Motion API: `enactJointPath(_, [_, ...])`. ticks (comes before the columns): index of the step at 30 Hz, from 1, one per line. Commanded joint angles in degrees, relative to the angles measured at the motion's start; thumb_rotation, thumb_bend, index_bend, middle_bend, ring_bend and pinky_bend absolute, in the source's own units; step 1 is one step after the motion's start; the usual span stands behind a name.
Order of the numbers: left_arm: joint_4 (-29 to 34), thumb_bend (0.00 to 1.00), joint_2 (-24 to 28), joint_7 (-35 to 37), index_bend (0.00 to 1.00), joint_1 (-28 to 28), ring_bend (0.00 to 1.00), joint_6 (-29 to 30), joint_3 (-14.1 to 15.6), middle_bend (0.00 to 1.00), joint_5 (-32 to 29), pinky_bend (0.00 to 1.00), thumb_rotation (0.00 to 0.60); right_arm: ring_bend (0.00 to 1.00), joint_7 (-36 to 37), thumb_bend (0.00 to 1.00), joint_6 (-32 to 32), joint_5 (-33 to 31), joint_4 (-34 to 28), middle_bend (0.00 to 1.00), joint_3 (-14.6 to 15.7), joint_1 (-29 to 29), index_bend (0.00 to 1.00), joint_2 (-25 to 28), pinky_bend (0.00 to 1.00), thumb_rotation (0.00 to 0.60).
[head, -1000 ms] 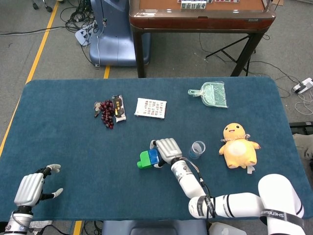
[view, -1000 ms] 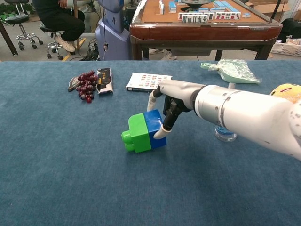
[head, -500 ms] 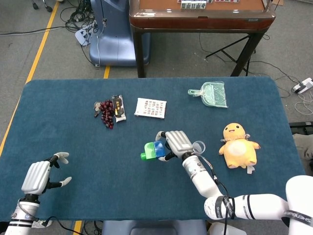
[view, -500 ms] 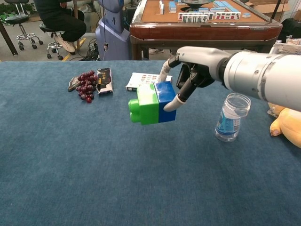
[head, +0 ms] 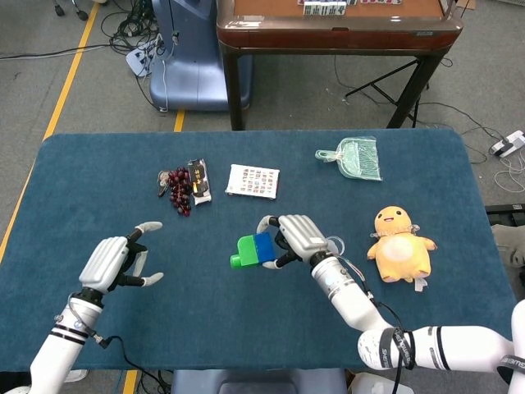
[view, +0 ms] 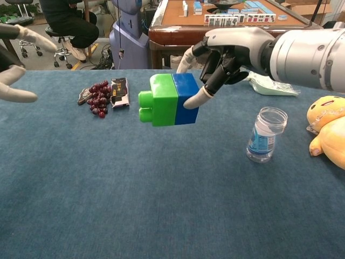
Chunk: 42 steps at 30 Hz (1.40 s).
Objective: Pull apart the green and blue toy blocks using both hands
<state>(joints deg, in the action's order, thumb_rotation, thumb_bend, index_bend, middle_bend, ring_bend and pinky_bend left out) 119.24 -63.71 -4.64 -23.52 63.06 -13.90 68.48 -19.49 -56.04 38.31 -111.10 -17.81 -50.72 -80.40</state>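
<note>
The green block [head: 244,249] [view: 161,100] and the blue block [head: 264,246] [view: 187,98] are still joined, the green one to the left. My right hand [head: 299,236] [view: 223,53] grips the blue end and holds the pair in the air above the blue table [head: 98,197]. My left hand [head: 115,261] [view: 13,59] hovers open at the left, fingers spread toward the blocks, well apart from them. In the chest view it shows only at the left edge.
A clear plastic bottle [view: 265,134] [head: 335,244] stands just right of my right hand. A yellow plush toy [head: 399,245] lies at the right. Grapes [head: 179,189], a dark snack packet [head: 198,180], a printed card [head: 253,181] and a green dustpan [head: 353,158] lie farther back.
My right hand has lifted the joined blocks off the table and higher. My left hand has risen and moved right, toward the blocks.
</note>
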Motion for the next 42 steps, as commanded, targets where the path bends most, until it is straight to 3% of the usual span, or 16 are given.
enactJointPath(1, [1.68, 0.02, -0.4, -1.91, 0.23, -2.69, 0.88, -1.63, -1.32, 0.85, -1.85, 1.0, 0.6, 1.0, -2.23, 0.07, -1.17, -2.53, -1.98, 1.0, -0.63, -1.62, 0.62, 1.35, 1.0, 0.6])
enactJointPath(15, [4.79, 0.0, -5.83, -13.33, 0.18, -12.84, 0.93, -2.61, -2.58, 0.9, -14.88, 1.0, 0.6, 1.0, -5.86, 0.07, -4.44, -12.06, -5.55, 1.0, -2.64, -6.61, 0.62, 3.58, 1.0, 0.6])
enactJointPath(34, [4.9, 0.0, -14.45, -17.07, 0.15, -20.45, 0.93, 3.98, -4.19, 0.9, -28.64, 1.0, 0.6, 1.0, -4.5, 0.07, -5.37, -13.93, -3.48, 1.0, -2.5, -9.52, 0.62, 1.31, 1.0, 0.6])
enactJointPath(42, [4.45, 0.0, -16.82, -17.44, 0.23, -21.32, 0.97, 7.39, -4.16, 0.94, -29.88, 1.0, 0.6, 1.0, -3.97, 0.07, -5.77, -13.64, -3.11, 1.0, -2.26, -9.96, 0.62, 0.6, 1.0, 0.6])
